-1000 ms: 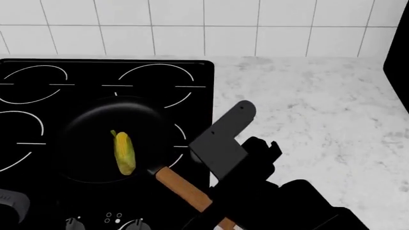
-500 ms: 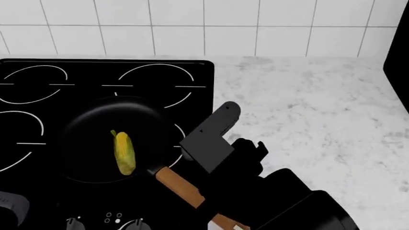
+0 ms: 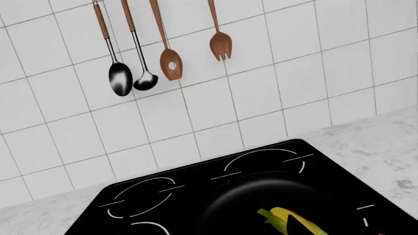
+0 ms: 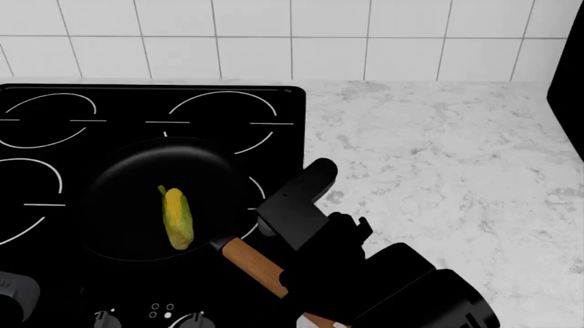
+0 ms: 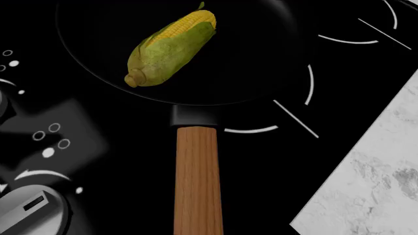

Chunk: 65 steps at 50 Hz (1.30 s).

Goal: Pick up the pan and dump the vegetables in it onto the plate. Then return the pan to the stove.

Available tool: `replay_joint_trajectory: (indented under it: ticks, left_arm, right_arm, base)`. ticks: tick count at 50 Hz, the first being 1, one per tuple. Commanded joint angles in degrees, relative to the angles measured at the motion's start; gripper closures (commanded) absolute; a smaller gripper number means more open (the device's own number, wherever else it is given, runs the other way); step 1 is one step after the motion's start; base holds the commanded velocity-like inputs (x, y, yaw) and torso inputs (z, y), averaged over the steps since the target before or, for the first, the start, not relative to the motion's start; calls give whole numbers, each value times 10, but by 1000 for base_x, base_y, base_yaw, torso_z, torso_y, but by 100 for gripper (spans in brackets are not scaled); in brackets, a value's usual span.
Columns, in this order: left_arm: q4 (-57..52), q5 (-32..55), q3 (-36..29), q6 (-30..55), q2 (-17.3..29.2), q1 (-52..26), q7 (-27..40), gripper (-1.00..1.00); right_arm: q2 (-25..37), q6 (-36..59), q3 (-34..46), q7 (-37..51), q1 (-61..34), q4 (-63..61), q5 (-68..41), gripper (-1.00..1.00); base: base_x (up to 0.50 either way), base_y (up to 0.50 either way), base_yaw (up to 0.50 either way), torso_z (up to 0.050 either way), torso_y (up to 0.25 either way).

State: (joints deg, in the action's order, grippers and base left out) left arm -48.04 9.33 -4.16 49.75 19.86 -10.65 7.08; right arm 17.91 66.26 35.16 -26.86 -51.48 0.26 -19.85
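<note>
Speckled white marble counter (image 4: 438,150) with the black stove (image 4: 109,137) inset, the pan (image 4: 128,205) on it.

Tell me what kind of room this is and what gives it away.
A kitchen, in simulation. A black glass cooktop is set into a marble countertop, a frying pan holding a corn cob sits on it, and cooking utensils hang on the white tiled wall.
</note>
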Motion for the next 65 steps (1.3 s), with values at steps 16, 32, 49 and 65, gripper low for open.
replay_joint_trajectory:
  ticks: [16,32,49,65]
  left_arm:
    - [15,16,23,13,-15,-12,-7,-100]
    - [13,23,25,9,-14,-6,-5,-100]
    - [-24,31,37,41,-5,-16,2,-100]
    - [-101,50,67,119,14,-42,8,-100]
  right_arm:
    - [-3,4,-25,-8,1,-25,12,100]
    - [4,29,-69,8,-47,-67,5,100]
    - [4,60,-123,28,-66,-118,-12,100]
    - [10,57,-133,41,-80,-136,-9,100]
  base:
    - [1,1,1,0,0]
    - [0,0,0,0,0]
    - [0,0,0,0,3]
    - [50,344,0,0,3]
